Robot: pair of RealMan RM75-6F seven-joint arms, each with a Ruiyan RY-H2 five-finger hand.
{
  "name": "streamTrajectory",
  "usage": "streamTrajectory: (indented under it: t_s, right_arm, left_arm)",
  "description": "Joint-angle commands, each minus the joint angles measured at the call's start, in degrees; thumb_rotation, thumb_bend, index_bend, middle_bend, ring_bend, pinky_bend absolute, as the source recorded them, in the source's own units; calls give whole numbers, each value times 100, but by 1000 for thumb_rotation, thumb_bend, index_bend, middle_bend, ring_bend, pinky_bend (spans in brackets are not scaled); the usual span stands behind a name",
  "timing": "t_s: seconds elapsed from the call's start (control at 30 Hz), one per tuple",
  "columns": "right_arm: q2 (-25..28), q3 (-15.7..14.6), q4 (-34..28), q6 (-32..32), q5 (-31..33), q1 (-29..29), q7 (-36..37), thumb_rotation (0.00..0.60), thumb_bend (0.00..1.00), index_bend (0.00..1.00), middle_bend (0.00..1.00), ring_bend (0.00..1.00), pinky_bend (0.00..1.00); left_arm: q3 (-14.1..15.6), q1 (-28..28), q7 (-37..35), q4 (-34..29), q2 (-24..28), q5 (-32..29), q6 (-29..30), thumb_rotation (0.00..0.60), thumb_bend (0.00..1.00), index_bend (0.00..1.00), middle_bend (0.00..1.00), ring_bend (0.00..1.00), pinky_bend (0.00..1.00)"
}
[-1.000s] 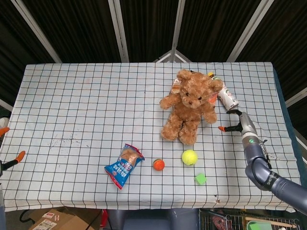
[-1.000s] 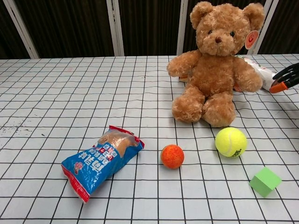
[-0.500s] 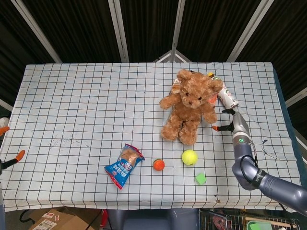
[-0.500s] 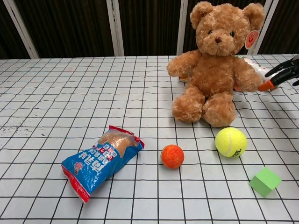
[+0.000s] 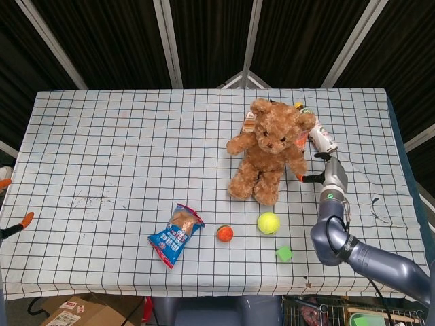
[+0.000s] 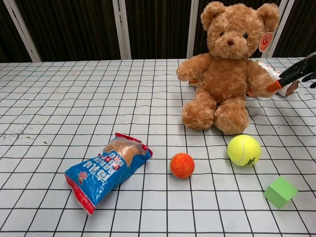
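Observation:
A brown teddy bear [image 5: 269,148] [image 6: 228,69] sits on the checked tablecloth [image 5: 122,156], right of centre. My right hand [image 5: 318,176] [image 6: 295,75] hovers just right of the bear, its fingers spread and holding nothing. One orange fingertip [image 6: 272,88] is at the bear's paw; whether it touches is unclear. A white bottle [image 5: 322,138] [image 6: 279,77] lies behind that hand. My left hand [image 5: 15,227] shows only at the far left edge of the head view, off the table, with orange-tipped fingers apart and nothing in them.
A yellow tennis ball [image 5: 268,223] [image 6: 244,150], a small orange ball [image 5: 225,233] [image 6: 182,165] and a green cube [image 5: 285,253] [image 6: 280,192] lie in front of the bear. A blue snack bag [image 5: 175,234] [image 6: 106,170] lies front centre. A cardboard box [image 5: 75,312] sits below the table.
My right hand has moved left along the table, from beside the bottle to the bear's paw. The left hand has barely shifted. The objects have stayed put.

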Motion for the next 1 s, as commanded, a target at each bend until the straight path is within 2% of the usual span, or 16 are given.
streamTrajectory:
  t_s: [0.03, 0.37, 0.93, 1.0]
  right_arm:
    - [-138, 125, 113, 162, 120, 52, -187, 600, 106, 292, 192, 0, 0]
    - [-438, 469, 311, 370, 278, 111, -612, 600, 106, 303, 192, 0, 0]
    - [-870, 955, 775, 515, 149, 109, -897, 600, 105, 519, 218, 24, 0]
    - [-906, 1007, 834, 494, 134, 91, -921, 600, 105, 591, 229, 35, 0]
  left_arm:
    - [-5, -6, -1, 5, 0, -11, -7, 600, 261, 265, 24, 0, 0]
    - [-27, -36, -41, 26, 14, -73, -66, 600, 261, 265, 23, 0, 0]
    - [-58, -60, -81, 76, -9, -115, -54, 600, 260, 275, 21, 0, 0]
    - [-60, -65, -72, 82, -20, -122, -51, 600, 260, 277, 21, 0, 0]
